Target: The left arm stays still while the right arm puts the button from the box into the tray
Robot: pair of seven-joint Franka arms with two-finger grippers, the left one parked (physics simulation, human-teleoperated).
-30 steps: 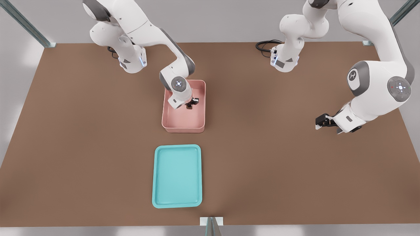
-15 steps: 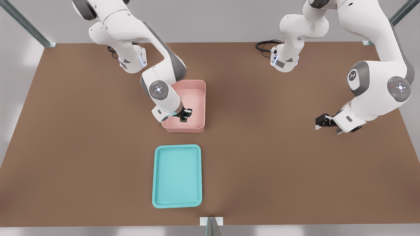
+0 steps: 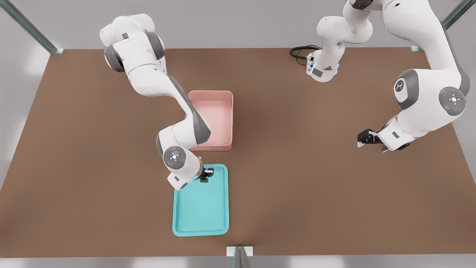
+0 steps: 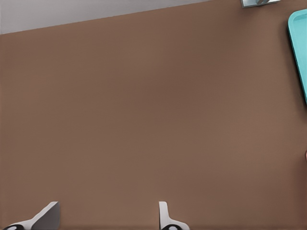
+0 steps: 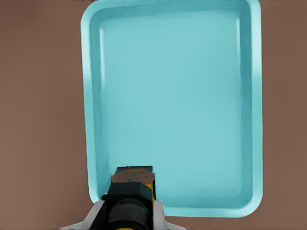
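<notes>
The right arm's gripper point(image 3: 205, 176) hangs over the far end of the teal tray point(image 3: 200, 219), shut on the button point(image 3: 203, 179). In the right wrist view the button point(image 5: 133, 178) shows as a dark blocky body with yellow edges held between the pale grey fingers point(image 5: 128, 197), above the tray point(image 5: 172, 86), whose floor is bare. The pink box point(image 3: 217, 111) lies behind the tray in the front view, with nothing in it. The white arm crosses the box's near corner on the front view's left.
A brown table point(image 3: 297, 178) carries the box and the tray. A metal post bracket point(image 3: 239, 251) stands at the table's near edge, just past the tray. A black cable point(image 3: 301, 51) coils at the back near the parked arm's base.
The gripper has carried the button out of the pink box and toward the camera, arriving over the far end of the teal tray. The box now holds nothing.
</notes>
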